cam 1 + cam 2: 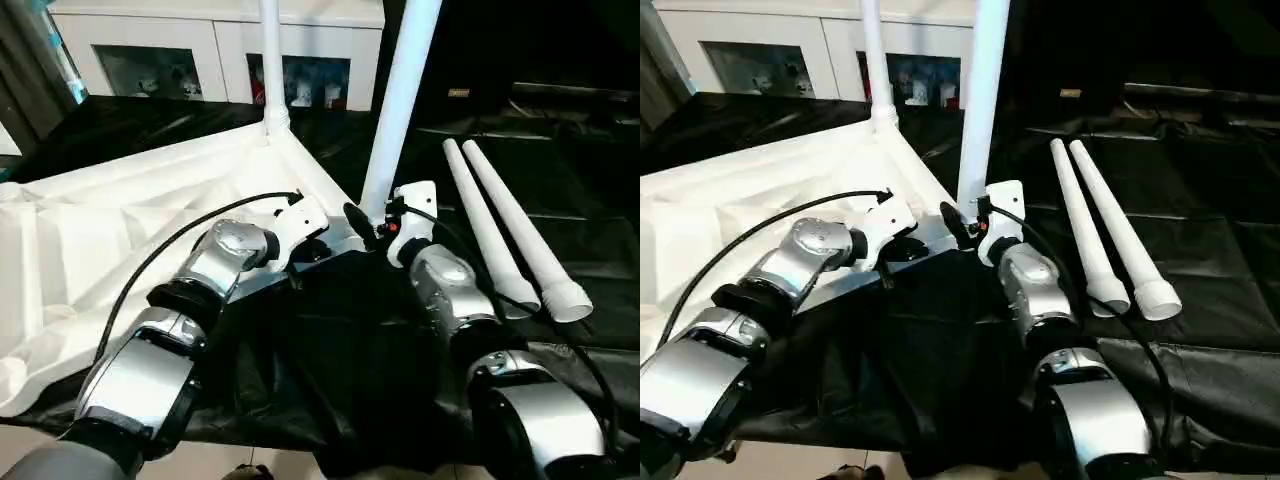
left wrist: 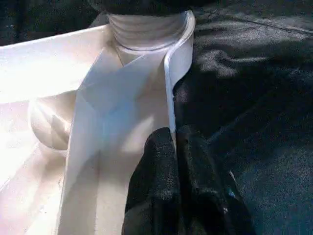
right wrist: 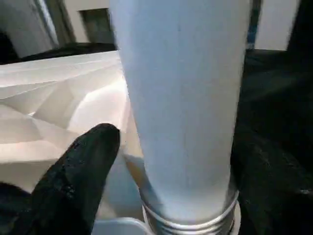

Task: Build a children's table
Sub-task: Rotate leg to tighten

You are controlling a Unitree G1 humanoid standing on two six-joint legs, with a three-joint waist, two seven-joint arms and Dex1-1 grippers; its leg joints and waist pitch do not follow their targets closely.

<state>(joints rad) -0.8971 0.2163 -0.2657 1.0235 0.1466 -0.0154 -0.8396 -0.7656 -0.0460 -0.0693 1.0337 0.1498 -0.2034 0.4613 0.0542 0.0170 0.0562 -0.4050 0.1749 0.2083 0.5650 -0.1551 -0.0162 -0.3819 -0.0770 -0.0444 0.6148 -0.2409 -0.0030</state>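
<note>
The white tabletop (image 1: 120, 220) lies upside down on the black-draped work table, its ribbed underside facing up. One white leg (image 1: 270, 60) stands upright in the far corner socket. A second leg (image 1: 400, 100) stands in the near corner socket. My left gripper (image 2: 173, 142) is shut on the tabletop's rim (image 2: 171, 98) beside that near corner. My right gripper (image 1: 375, 225) is open and straddles the base of the near leg (image 3: 181, 98). One of its black fingers (image 3: 88, 166) stands a little off the tube. Two loose legs (image 1: 500, 220) lie side by side to the right.
Black cloth (image 1: 330, 350) covers the work table, with its front edge just below my forearms. A white cabinet with glass doors (image 1: 200, 50) stands behind the table. A black cable (image 1: 170, 250) loops over my left forearm.
</note>
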